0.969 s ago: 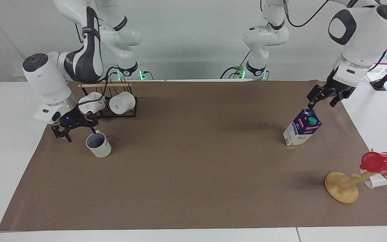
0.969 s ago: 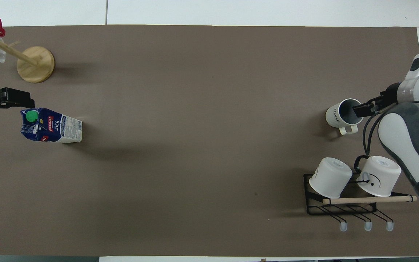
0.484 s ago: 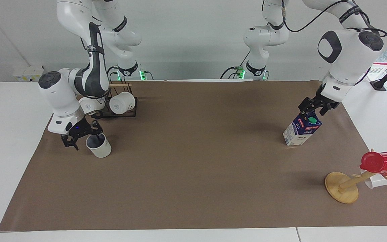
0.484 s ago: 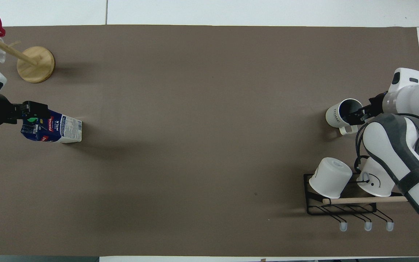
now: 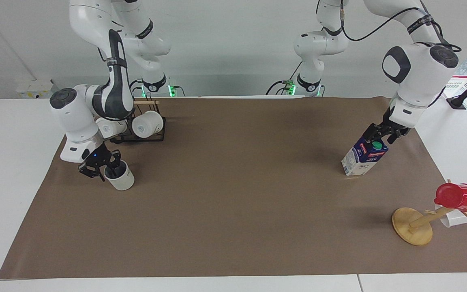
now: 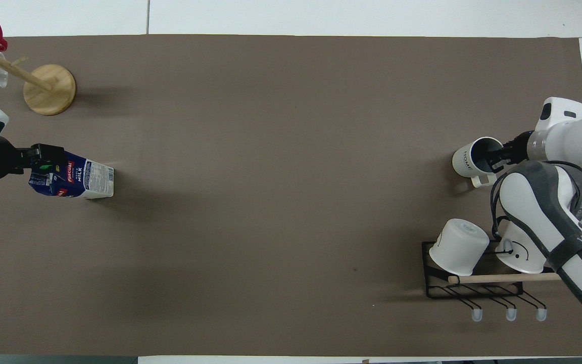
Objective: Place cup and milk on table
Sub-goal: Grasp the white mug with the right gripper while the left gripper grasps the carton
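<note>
The cup (image 5: 121, 180) stands upright on the brown sheet of the table (image 5: 233, 211) at the right arm's end, its handle toward the robots; it also shows in the overhead view (image 6: 468, 162). My right gripper (image 5: 103, 171) is closing and straddles the cup's rim, one finger inside and one outside. The milk (image 5: 361, 158) stands on the sheet at the left arm's end and shows in the overhead view (image 6: 86, 178). My left gripper (image 5: 379, 137) is open and low over the carton's gable top, a finger at each side by the green cap.
A black wire rack (image 5: 140, 138) with two white mugs stands beside the cup, nearer to the robots. A wooden mug tree (image 5: 414, 227) with a red cup (image 5: 458, 197) and a white cup stands farther from the robots than the milk.
Both grippers have come down: the right one from beside the cup's rim to astride it, the left one from above the carton onto its top. The cup and the milk have not moved.
</note>
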